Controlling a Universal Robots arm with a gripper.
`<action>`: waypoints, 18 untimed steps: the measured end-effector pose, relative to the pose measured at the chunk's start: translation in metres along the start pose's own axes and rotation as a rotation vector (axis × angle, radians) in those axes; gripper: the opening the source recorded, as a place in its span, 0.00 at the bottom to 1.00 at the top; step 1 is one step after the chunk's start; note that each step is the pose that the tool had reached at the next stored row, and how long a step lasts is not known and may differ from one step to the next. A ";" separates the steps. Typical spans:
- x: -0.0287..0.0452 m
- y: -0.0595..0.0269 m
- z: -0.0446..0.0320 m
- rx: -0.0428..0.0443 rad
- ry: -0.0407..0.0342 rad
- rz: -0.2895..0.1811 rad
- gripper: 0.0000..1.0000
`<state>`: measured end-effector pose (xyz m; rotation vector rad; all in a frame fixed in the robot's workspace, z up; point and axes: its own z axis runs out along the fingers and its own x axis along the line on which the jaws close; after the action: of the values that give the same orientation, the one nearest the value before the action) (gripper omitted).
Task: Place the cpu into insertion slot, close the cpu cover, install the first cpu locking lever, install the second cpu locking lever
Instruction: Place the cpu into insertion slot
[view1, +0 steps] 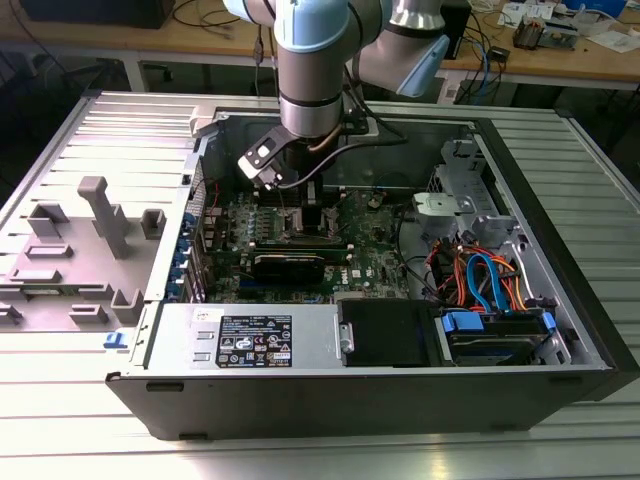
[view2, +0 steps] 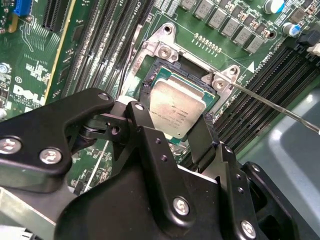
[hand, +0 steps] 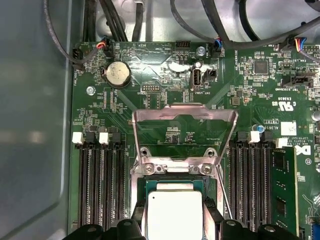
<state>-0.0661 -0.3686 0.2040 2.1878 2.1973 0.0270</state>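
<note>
Exterior view: I see the computer case lying open across the middle of the frame. The arm reaches down into it from top centre.
motherboard: it forms the floor of the case at the centre of the exterior view, with the arm's tip over its upper part.
risk: as I judge it, the cpu could settle skewed in the insertion slot and bend the contacts. An uneven release or a sideways drag of the wrist would cause that. A jolt might also drop the raised cpu cover onto the tool.
pincer: spread only to the chip's width, its two black fingers pinching the cpu by opposite edges in both wrist views.
cpu cover: swung up and open, on the far side of the slot from the pincer.
insertion slot: uncovered, directly beneath the chip.
cpu: silvery top up, at the slot. I cannot tell whether it is fully seated or a hair above.
locking lever: a thin rod, unlatched, angling away from the slot's corner.
</note>
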 end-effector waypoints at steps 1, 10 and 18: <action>-0.0001 -0.0004 0.0000 -0.0001 0.0000 0.000 0.54; -0.0025 -0.0013 0.0009 0.0001 -0.0009 0.003 0.54; -0.0022 -0.0013 0.0027 0.0005 -0.0020 0.021 0.54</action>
<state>-0.0673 -0.3709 0.2013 2.2101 2.1736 0.0250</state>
